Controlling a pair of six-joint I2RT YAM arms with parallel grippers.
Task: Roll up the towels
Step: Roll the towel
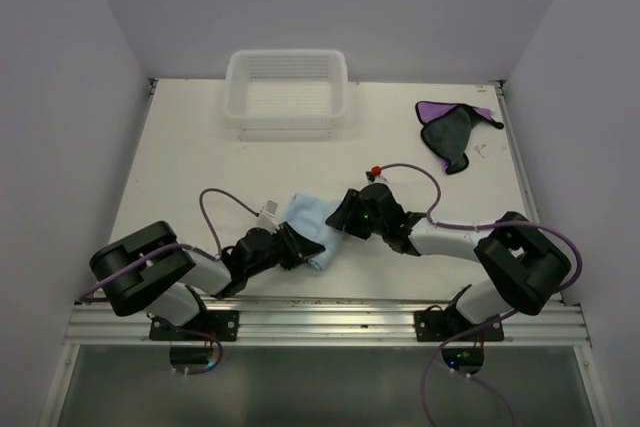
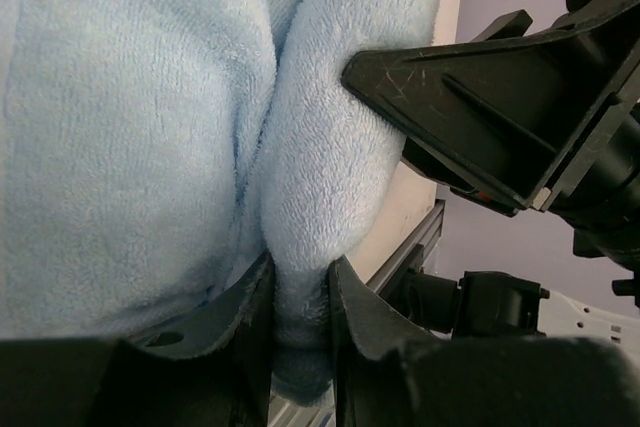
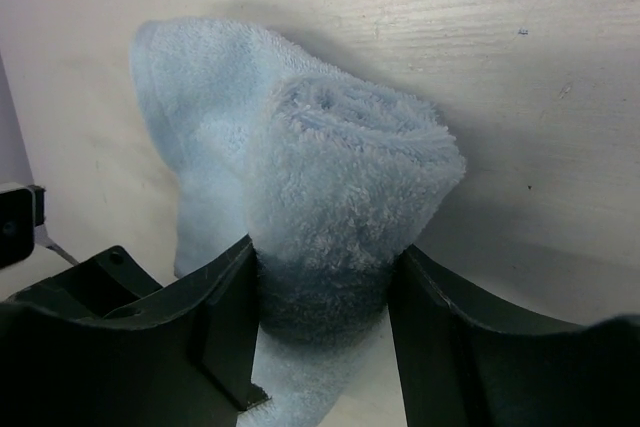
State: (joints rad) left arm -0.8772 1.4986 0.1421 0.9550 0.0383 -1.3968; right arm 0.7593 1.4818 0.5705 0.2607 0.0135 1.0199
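The light blue terry towel (image 3: pixel 330 177) lies on the tabletop (image 1: pixel 200 157) near its front edge, between the two arms, part wound into a fat, loose roll with a flat tail trailing off. The right jaws close on the roll's end, one finger pressed into each side. The left jaws are clamped on a thin fold of the same cloth.

The roll looks soft and springy, so I judge that it would slacken or unwind if the right grip eases or the pile slides between the fingers. The two sets of jaws sit just beside each other; a turn of either wrist could knock them together. A pull by the left arm could also drag the cloth toward the aluminium rail (image 1: pixel 330 319) at the front.

The tabletop is white, smooth and faintly scuffed, offering little friction to keep a roll from sliding. Plain pale lilac walls (image 1: pixel 60 97) close it in. A white perforated plastic basket (image 1: pixel 240 97) stands at the far edge, and the crumpled purple and dark grey towel (image 1: pixel 450 132) lies well apart at far right, unrolled.
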